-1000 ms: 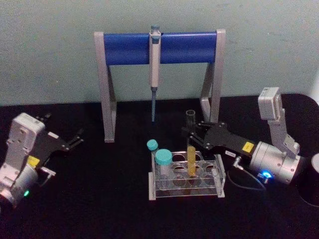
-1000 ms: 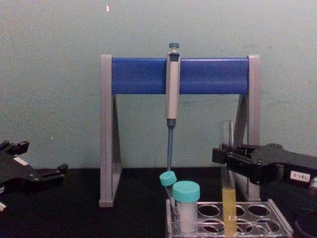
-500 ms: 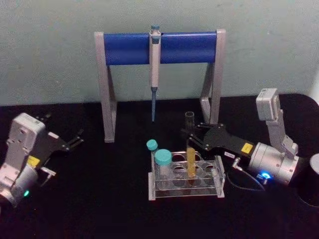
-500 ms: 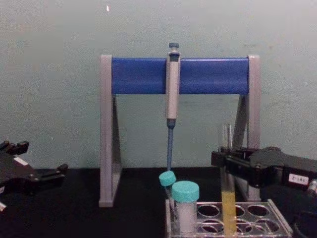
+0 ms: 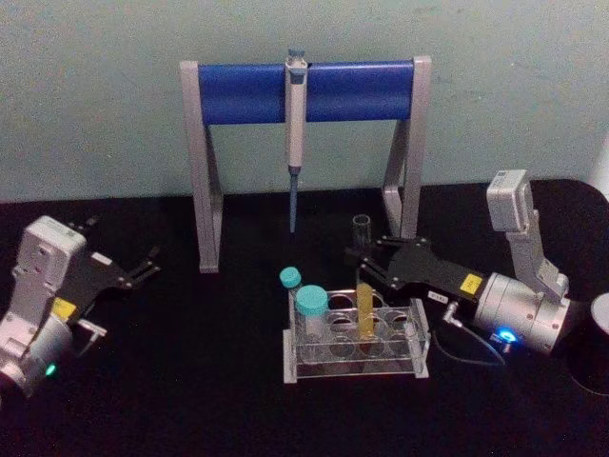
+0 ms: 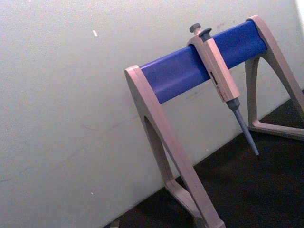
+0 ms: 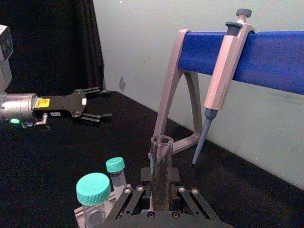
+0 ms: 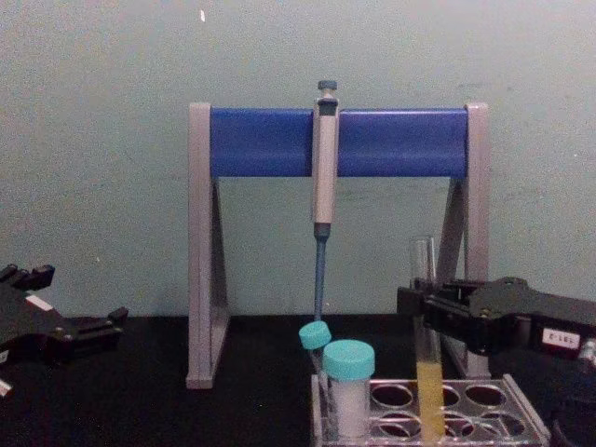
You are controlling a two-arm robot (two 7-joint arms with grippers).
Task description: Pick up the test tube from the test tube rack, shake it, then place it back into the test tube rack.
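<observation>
The test tube [image 5: 365,309], clear glass with yellow liquid in its lower part, stands upright in a hole of the clear test tube rack [image 5: 352,366] at table centre. My right gripper [image 5: 366,265] reaches in from the right and is shut on the tube's clear upper part, above the liquid. From the chest, the tube [image 8: 426,377] rises out of the rack [image 8: 470,426] with the gripper [image 8: 424,304] clamped around it. The right wrist view shows the tube [image 7: 161,164] standing between the fingers. My left gripper [image 5: 143,267] is parked open at the far left.
Two teal-capped vials [image 5: 311,307] [image 5: 290,278] stand in the rack's left end. Behind it is a grey-legged stand with a blue crossbar [image 5: 352,90], and a pipette [image 5: 295,124] hangs from it. A dark cylinder [image 5: 599,354] sits at the right edge.
The right gripper and the test tube have sunk a little, so the tube sits lower in the rack. The left arm has not moved.
</observation>
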